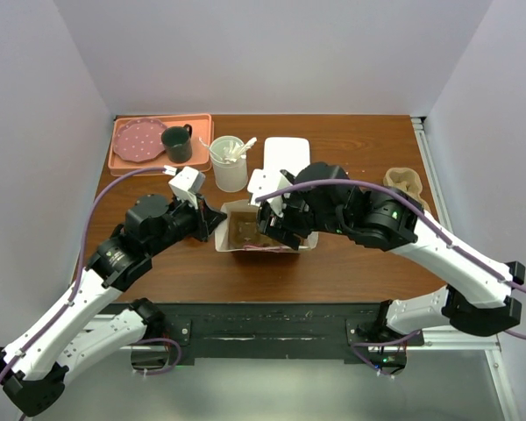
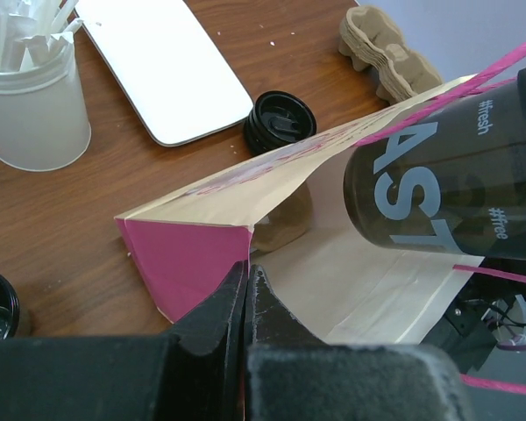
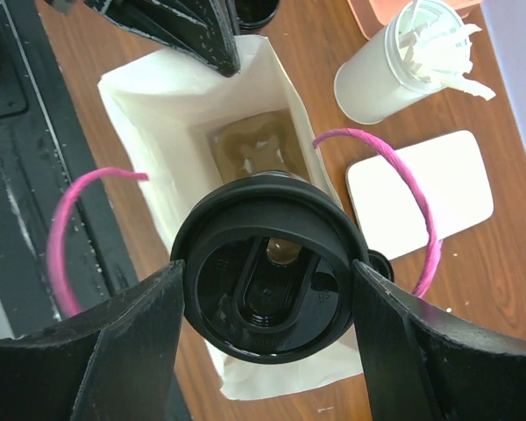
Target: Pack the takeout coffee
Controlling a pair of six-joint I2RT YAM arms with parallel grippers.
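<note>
right jaws (image 3: 265,294) stand wide, one finger against each side of the lidded top of the black coffee cup (image 3: 263,303), holding it. left jaws (image 2: 245,274) are pressed together on the rim of the paper bag (image 2: 193,250), at its pink side fold. the cup hangs over the bag's open mouth, long axis vertical, lid up, base pointing down into the bag. whether the base is past the rim is hard to tell. from above, the right arm hides the cup. in the right wrist view the lid hides its body. its white lettering is cut off. a brown pulp carrier (image 3: 259,149) lies on the bag floor, partly behind the lid. on the desk (image 1: 333,276), a white cup of stirrers (image 1: 230,162) stands at 11 o'clock from the bag, and a stack of pulp trays (image 1: 408,182) at 2 o'clock.
</note>
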